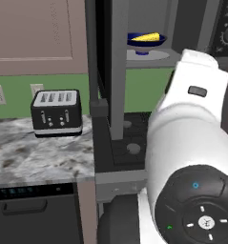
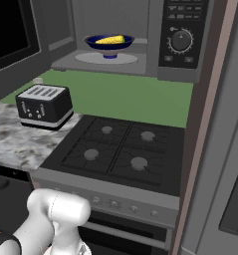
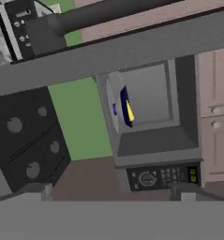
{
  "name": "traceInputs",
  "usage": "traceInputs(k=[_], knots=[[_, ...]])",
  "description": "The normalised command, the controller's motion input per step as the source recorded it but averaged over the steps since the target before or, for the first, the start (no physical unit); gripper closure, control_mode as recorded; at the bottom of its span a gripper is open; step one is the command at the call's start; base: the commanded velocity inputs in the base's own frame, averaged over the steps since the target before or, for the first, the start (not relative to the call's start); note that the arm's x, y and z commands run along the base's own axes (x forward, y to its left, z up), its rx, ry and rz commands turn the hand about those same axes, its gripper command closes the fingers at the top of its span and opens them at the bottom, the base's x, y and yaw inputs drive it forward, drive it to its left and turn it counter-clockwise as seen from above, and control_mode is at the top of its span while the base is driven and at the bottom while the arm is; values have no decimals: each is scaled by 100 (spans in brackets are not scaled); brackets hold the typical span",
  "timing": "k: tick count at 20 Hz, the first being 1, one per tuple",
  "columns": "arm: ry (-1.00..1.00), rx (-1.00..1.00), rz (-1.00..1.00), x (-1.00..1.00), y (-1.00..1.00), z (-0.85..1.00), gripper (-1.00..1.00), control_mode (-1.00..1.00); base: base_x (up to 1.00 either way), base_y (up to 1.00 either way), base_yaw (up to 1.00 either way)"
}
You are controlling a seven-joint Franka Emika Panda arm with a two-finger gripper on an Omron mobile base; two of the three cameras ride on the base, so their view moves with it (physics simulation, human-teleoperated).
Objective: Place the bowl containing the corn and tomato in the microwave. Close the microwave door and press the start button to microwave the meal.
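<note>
White arm [image 1: 191, 157], dark joints: it fills the 4 o'clock corner of your left base view, forearm reaching up toward 12. Gripper [image 3: 113, 192]: you see the two tips at 6 o'clock in the hand view, spread wide, nothing between them. Toaster [image 2: 43, 105]: black, on the marble counter [image 2: 21, 142], at 9 o'clock. Microwave door [image 1: 116, 66]: swung open, edge-on. Bowl [image 2: 109, 44]: dark blue, upright on the white tray [image 2: 106, 58] inside the microwave [image 2: 140, 37], at 12 o'clock. Corn [image 2: 110, 40]: yellow cob lying in the bowl. Tomato: you cannot make it out. Stove [image 2: 123, 152]: black, below.
</note>
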Motion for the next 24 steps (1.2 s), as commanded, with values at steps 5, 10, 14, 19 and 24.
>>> traceInputs(k=[5,10,14,19,24], knots=[[-23,-16,0,-3,65,0,-100,-100,0,0,0],[-22,-12,0,0,79,-4,-100,-100,0,0,0],[-14,-11,-3,24,77,-18,-100,-100,0,0,0],[-4,-9,-12,55,60,-21,-100,-100,0,0,0],[0,-7,-16,72,47,-13,-100,-100,0,0,0]])
